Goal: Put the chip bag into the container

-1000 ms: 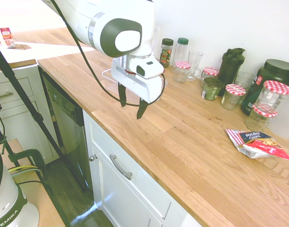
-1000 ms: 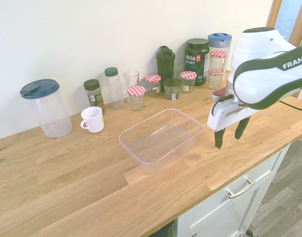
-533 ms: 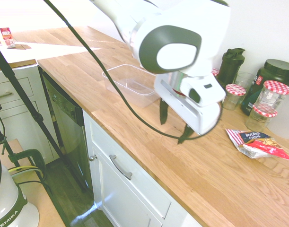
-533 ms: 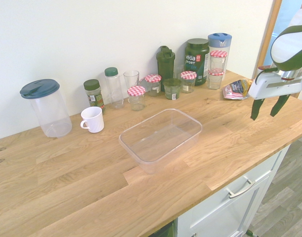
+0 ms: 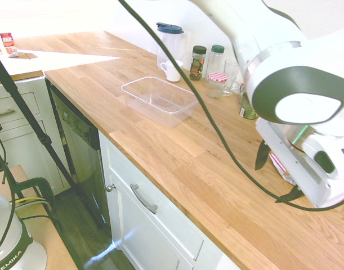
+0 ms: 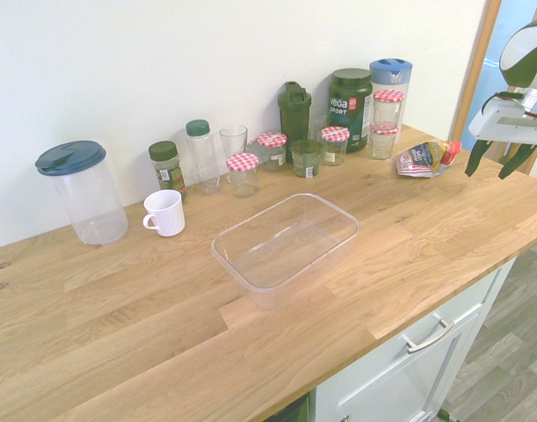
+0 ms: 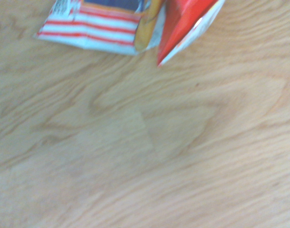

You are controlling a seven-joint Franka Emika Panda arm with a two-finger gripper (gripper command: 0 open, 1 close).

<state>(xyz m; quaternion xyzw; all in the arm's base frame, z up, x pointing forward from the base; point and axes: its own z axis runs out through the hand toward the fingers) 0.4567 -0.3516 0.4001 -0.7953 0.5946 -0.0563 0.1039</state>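
"vega SPORT" on dark green tub (image 6: 350, 99), "EMIKA" on white base (image 5: 8, 256)

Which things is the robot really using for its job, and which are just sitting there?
For the job:
- chip bag, lying on the counter
- container, clear and empty
- gripper, fingers open, beside the bag

Just lying about:
- white mug
- pitcher with dark lid
- jars with red-checked lids
- dark green tub
- shaker bottle
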